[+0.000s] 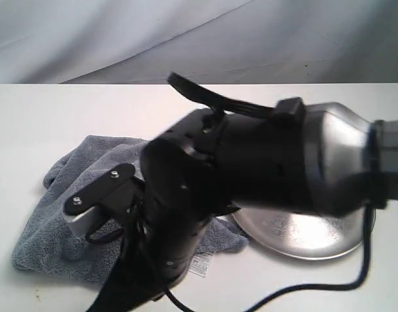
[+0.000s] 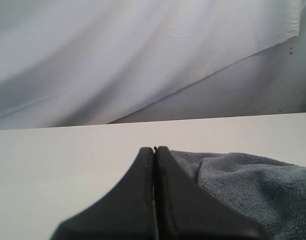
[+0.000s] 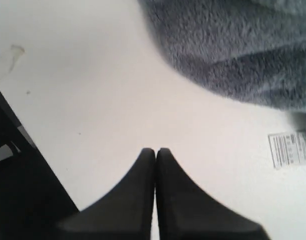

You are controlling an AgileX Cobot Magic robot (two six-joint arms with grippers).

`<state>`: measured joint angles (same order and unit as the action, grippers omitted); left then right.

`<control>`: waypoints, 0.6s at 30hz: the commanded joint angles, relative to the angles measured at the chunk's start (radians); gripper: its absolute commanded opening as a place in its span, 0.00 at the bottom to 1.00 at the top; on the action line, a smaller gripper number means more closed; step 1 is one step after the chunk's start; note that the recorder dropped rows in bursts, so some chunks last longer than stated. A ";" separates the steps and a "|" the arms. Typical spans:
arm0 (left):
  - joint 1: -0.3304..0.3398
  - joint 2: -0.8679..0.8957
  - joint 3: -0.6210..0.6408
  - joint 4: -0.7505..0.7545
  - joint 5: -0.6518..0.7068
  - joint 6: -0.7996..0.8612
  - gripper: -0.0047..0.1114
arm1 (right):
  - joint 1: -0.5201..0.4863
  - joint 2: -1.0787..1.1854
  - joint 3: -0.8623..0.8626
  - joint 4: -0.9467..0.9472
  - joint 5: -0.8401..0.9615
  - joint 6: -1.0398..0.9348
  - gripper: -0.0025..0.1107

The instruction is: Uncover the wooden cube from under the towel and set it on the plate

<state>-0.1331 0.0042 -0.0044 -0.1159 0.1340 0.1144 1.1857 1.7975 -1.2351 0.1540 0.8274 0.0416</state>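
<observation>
Left gripper (image 2: 154,150) is pinched together, empty, the towel (image 2: 252,185) well below and beyond it. Right gripper (image 3: 155,151), closed too, hangs over bare table (image 3: 93,100) near the towel. Outside, an arm (image 1: 250,169) partly hides towel and plate (image 1: 302,237); cube unseen.

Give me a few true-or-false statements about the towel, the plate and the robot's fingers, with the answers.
1. The towel lies crumpled on the table. True.
2. The cube sits on the plate. False: no cube shows in any view, and the part of the plate that shows holds nothing.
3. The right fingers are shut. True.
4. The left fingers are spread wide. False: they are pressed together.
5. The right fingers grip the towel. False: they hold nothing and are over bare table, beside the towel's label.
</observation>
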 commanded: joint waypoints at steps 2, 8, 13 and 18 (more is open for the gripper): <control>-0.005 -0.004 0.004 -0.002 -0.002 -0.003 0.04 | -0.001 -0.097 0.166 -0.130 -0.066 0.123 0.02; -0.005 -0.004 0.004 -0.002 -0.002 -0.003 0.04 | -0.030 -0.167 0.303 -0.372 -0.068 0.343 0.02; -0.005 -0.004 0.004 -0.002 -0.002 -0.003 0.04 | -0.154 -0.196 0.348 -0.392 -0.078 0.359 0.02; -0.005 -0.004 0.004 -0.002 -0.002 -0.003 0.04 | -0.301 -0.198 0.348 -0.396 -0.131 0.357 0.02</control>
<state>-0.1331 0.0042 -0.0044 -0.1159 0.1340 0.1144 0.9503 1.6111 -0.8914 -0.2292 0.7389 0.3934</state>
